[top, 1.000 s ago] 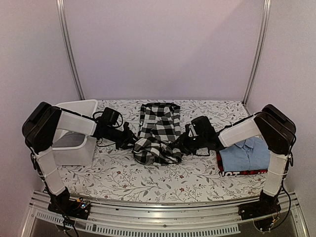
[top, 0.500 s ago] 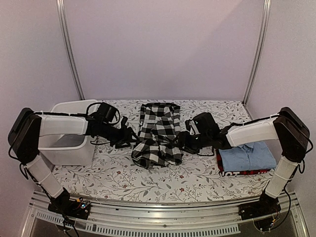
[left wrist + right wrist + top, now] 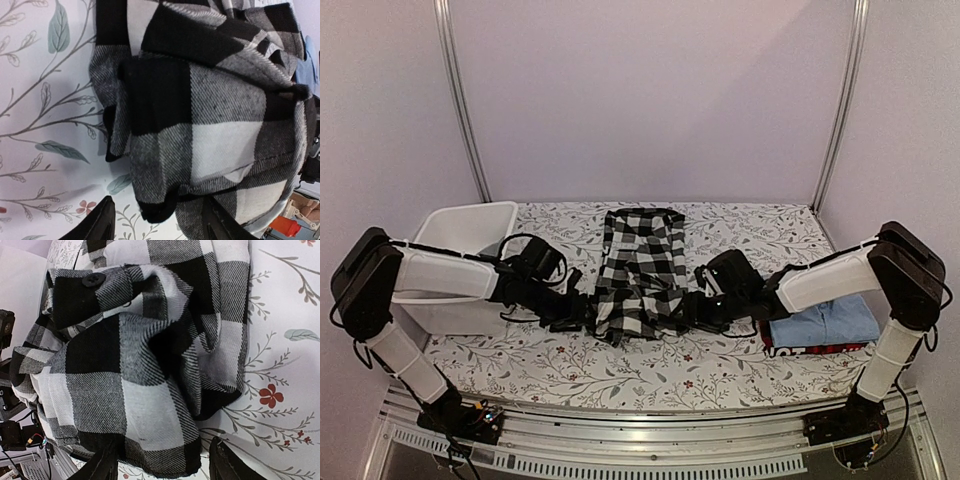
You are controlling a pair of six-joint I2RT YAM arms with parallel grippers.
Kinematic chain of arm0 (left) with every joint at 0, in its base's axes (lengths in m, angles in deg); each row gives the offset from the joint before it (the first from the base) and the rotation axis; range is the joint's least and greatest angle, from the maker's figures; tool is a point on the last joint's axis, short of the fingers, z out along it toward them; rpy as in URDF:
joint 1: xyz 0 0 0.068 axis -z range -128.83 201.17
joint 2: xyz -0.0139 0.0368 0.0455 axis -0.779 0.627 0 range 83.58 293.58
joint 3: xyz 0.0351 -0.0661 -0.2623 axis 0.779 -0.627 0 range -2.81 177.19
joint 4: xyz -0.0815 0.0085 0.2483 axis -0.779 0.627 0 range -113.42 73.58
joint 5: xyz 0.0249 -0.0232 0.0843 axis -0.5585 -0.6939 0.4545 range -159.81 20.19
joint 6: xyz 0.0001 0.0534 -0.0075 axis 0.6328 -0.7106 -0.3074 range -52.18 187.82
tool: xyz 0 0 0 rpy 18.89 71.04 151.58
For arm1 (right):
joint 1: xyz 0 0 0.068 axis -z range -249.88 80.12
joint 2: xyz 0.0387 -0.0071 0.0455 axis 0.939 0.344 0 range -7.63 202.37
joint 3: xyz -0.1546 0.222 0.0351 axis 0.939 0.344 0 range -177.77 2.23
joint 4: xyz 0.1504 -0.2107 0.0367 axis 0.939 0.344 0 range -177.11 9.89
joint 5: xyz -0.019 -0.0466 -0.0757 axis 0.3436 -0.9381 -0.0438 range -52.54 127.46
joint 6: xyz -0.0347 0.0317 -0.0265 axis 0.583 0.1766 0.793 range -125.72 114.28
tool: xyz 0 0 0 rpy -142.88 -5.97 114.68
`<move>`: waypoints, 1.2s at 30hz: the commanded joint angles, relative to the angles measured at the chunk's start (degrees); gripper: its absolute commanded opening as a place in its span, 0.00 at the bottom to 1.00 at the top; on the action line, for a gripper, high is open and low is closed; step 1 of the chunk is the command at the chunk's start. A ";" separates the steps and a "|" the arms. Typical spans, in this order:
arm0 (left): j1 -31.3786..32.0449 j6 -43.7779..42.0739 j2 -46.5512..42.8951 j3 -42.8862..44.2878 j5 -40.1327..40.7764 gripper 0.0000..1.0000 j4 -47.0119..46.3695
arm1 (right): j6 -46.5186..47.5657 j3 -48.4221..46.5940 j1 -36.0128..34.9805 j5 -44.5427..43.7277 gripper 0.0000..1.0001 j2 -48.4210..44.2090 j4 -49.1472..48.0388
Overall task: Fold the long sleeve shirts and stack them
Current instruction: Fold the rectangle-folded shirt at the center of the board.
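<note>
Left end effector (image 3: 159, 216), right end effector (image 3: 162, 456) — spread wide astride checked shirt (image 3: 640, 262) — long axis near-to-far.

Both the left arm (image 3: 445, 272) and the right arm (image 3: 820, 282) are made up of smooth white tubular links joined by bulky black, rounded joint housings. Just behind the left gripper (image 3: 582, 312) and the right gripper (image 3: 692, 312), boxy black wrist modules are seen, with thin black cables looped over them. The fingers (image 3: 103, 223) are matte black with rounded edges. Far behind the claws, small coloured wires are carried at the black bases (image 3: 470, 418).
</note>
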 commanded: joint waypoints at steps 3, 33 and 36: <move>0.48 2.46 4.08 -1.83 -1.98 0.58 -12.09 | 0.25 -0.21 -0.70 -0.72 0.58 3.54 -5.34; -4.08 -3.11 3.92 11.70 -5.55 0.00 2.81 | -2.07 -6.25 1.80 2.73 0.05 0.53 -3.76; -6.79 -4.72 9.90 18.03 -7.67 0.00 3.27 | -2.17 -9.46 4.74 4.84 0.04 3.21 -4.28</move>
